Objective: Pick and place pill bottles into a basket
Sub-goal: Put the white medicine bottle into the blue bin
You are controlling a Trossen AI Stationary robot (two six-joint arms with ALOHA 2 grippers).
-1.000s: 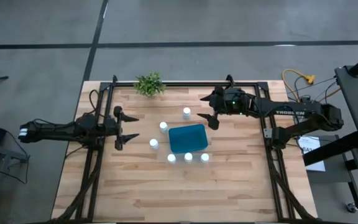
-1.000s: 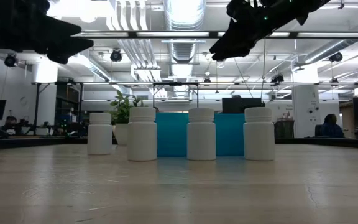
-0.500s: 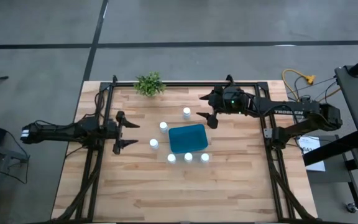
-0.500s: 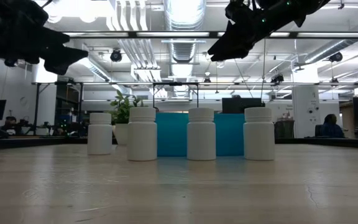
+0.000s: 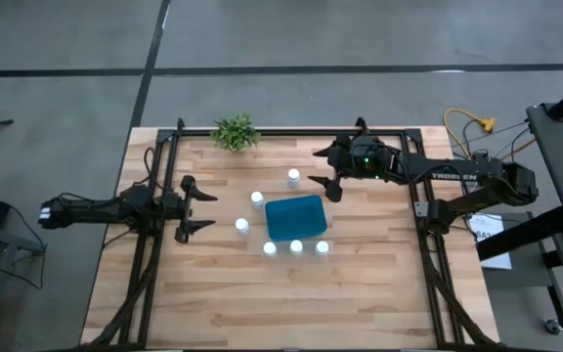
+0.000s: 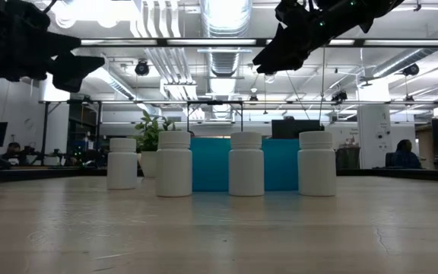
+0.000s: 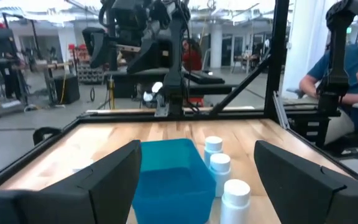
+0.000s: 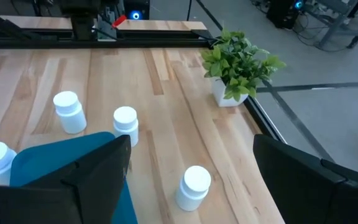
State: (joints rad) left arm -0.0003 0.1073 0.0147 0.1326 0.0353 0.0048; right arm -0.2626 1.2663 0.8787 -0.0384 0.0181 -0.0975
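Note:
The teal basket stands on the table's middle. Six white pill bottles stand upright on the wood around it: one beyond it, two at its left, three along its near side. My left gripper is open and empty, raised left of the bottles, facing the basket. My right gripper is open and empty, raised just right of the far bottle.
A small green plant in a white pot stands at the far edge, left of centre. Black frame rails run along the table's left, right and far sides. The wood near the front edge is bare.
My left gripper has drifted a little toward the table's near-left, staying open. My right gripper and the bottles have kept still.

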